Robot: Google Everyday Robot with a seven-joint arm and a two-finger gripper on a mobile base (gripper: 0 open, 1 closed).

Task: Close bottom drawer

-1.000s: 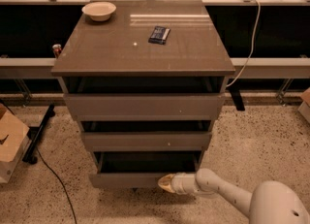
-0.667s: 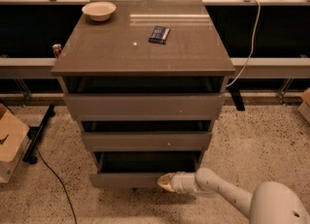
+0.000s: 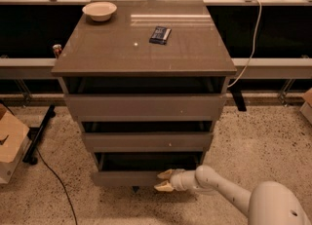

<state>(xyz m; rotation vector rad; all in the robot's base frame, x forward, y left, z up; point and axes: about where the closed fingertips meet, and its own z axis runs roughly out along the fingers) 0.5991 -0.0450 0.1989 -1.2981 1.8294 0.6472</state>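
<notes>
Camera view: the bench (image 3: 122, 53) is a grey three-drawer cabinet. A pale bowl (image 3: 99, 10) sits at its back left corner. A dark packet (image 3: 160, 34) lies about midway from back to front, right of the middle; its print is too small to read. All three drawers stand out from the front edge: top drawer (image 3: 146, 106), middle drawer (image 3: 146, 141) and bottom drawer (image 3: 126, 178). The bottom drawer is the lowest, with its dark inside open to view.

The tool (image 3: 164, 180) is at the bottom drawer's front, right of centre. It is released, its two pale fingers (image 3: 165, 174) spread one above the other against the panel. The white arm (image 3: 219, 190) reaches in from the lower right.

Compared with the earlier frame, the drawer has gone in slightly and the tool is in the same spot.
</notes>
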